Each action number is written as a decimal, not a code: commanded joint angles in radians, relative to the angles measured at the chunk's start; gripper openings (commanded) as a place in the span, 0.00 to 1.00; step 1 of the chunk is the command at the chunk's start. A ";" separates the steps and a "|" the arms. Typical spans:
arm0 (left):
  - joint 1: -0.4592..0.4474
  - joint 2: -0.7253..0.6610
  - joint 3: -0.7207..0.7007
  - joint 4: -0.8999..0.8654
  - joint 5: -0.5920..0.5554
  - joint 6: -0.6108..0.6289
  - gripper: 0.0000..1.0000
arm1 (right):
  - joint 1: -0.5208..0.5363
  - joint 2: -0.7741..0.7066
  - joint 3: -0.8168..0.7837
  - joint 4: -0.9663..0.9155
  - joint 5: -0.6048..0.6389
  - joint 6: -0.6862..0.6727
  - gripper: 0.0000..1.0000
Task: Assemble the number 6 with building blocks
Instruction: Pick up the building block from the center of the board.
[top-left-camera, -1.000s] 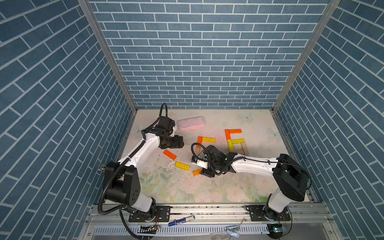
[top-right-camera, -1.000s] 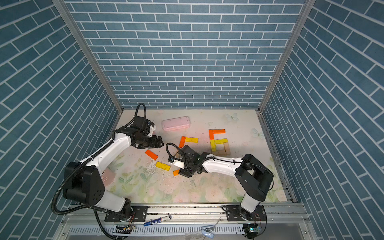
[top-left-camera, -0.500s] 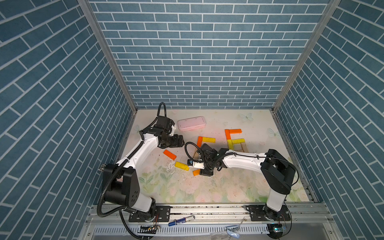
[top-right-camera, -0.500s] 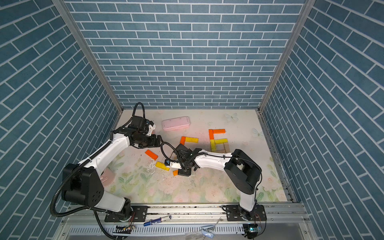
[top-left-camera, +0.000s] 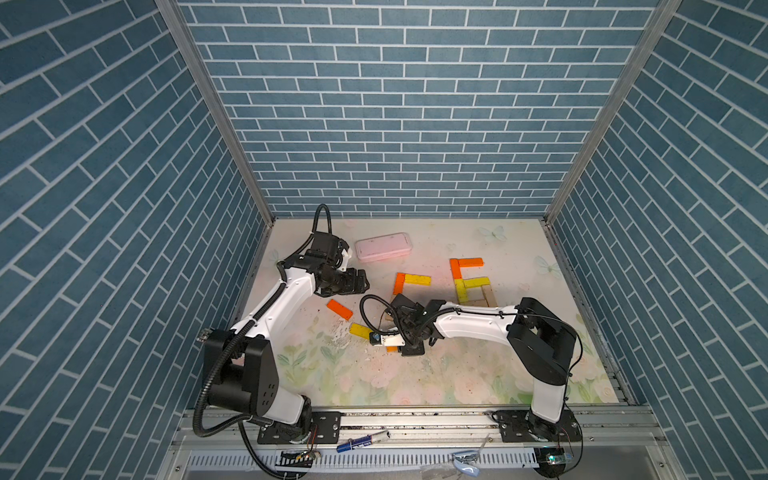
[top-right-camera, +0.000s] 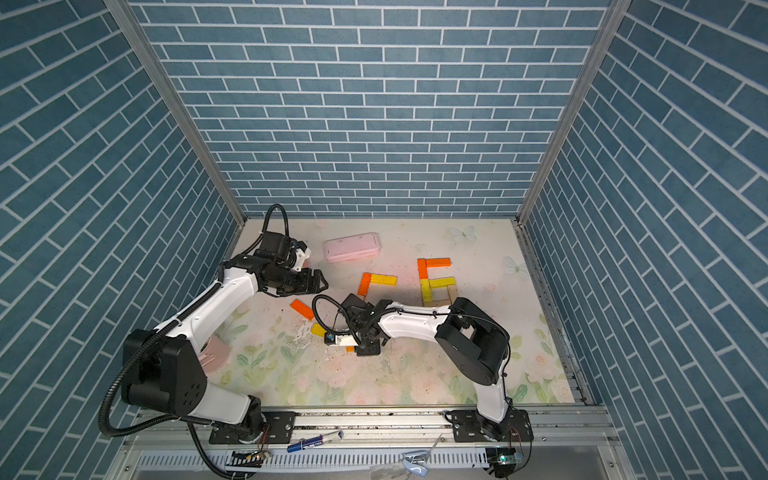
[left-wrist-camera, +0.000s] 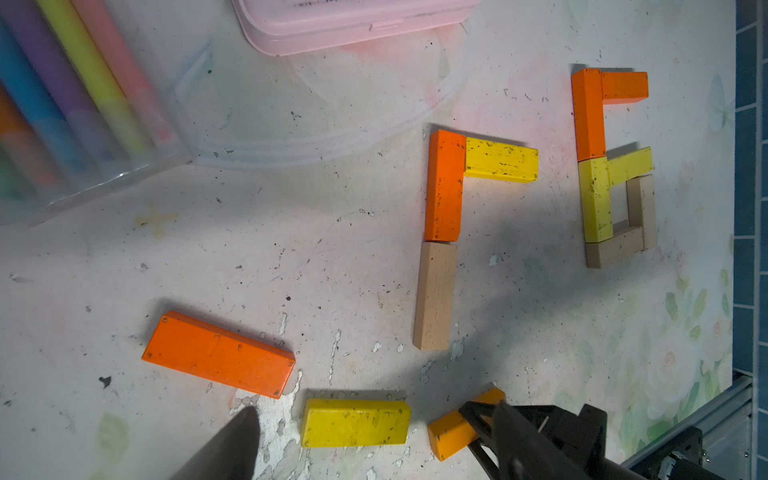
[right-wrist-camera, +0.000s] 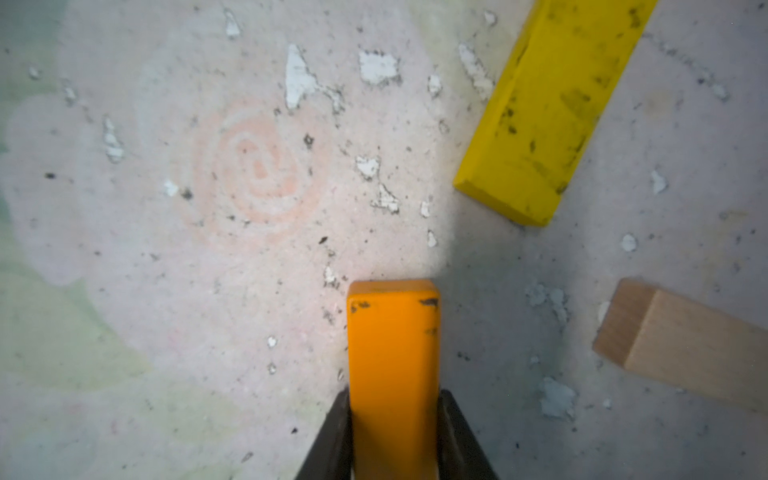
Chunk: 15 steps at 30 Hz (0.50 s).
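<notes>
Amber-orange painted wooden bar (right-wrist-camera: 392, 332) | mid-way along the surface (top-left-camera: 457, 374), toward its front edge, just beside a yellow wooden bar (right-wrist-camera: 548, 108) | likely light, rigid, slick paint: pinch long edges mid-length | right tool (right-wrist-camera: 394, 395) clenched on it | left tool (top-right-camera: 319, 285) spread, empty | clamp plain in right wrist view, arm-hidden in top views

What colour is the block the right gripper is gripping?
Amber-orange with dark scuffs; the block shows best in the right wrist view.

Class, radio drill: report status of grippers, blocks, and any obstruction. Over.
Right gripper shut on amber-orange block. Left gripper open, empty. Finished six stands; second six has three bars. Yellow block nearby, not touching.
</notes>
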<state>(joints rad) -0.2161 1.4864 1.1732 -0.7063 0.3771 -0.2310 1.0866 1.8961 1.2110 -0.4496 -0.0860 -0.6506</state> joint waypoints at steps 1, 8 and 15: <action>0.012 -0.014 -0.014 0.005 0.012 -0.002 0.89 | 0.003 -0.007 -0.007 -0.065 0.043 -0.067 0.19; 0.018 -0.015 -0.018 0.010 0.016 -0.005 0.89 | -0.009 -0.111 -0.039 -0.081 0.109 -0.095 0.16; 0.021 -0.024 -0.026 0.018 0.026 -0.007 0.89 | -0.103 -0.263 -0.087 -0.093 0.133 -0.095 0.16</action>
<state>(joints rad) -0.2047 1.4864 1.1629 -0.6937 0.3912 -0.2317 1.0218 1.6928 1.1301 -0.5098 0.0193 -0.7048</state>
